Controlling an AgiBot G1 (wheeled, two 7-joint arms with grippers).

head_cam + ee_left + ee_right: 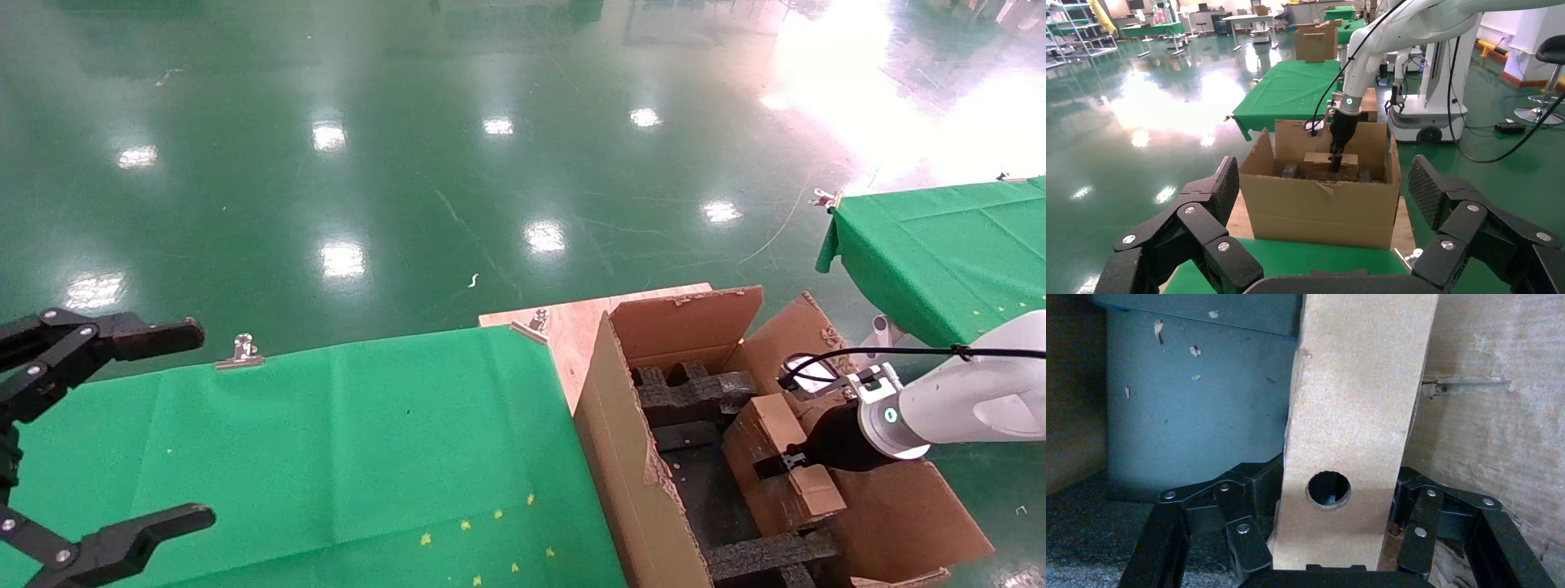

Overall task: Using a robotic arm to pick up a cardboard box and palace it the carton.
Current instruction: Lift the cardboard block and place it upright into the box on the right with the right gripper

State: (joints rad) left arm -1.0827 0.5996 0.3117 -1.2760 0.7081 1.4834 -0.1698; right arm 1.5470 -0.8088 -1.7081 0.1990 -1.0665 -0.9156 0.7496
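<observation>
Right now, biggest thing first:
Carton (629, 457): lower right of head view, beside the green-clothed table (327, 449), on the wooden board (572, 322). Flaps folded out, prob so the arm can reach straight down inside. Black foam inserts (695, 392) sit at the far end and along the bottom, leaving a slot between.
Table: fills lower centre-left of head view; cloth pinned by metal clips (241, 351) at the far edge. No box on it.
Robotic arm (972, 400): enters from right edge of head view, wrist angled down into the carton, cable looped over the top.
Left gripper (98, 441): far left of head view, over the table corner, fingers wide apart, nothing between them. Looks parked; in its wrist view it faces the carton (1321, 202).
Cardboard box (776, 457): inside the carton, right-centre of head view, tilted, not yet flat. In right wrist view it stands narrow-side-on w/ round hole (1329, 489) toward the camera.
Right gripper (1333, 533): clamped on the cardboard box (1358, 416), fingers (1242, 539) pressing both wide faces. Edge-on grip prob lets it slide btwn carton wall and foam.
Stage (my read): box inside carton, release not yet done.
</observation>
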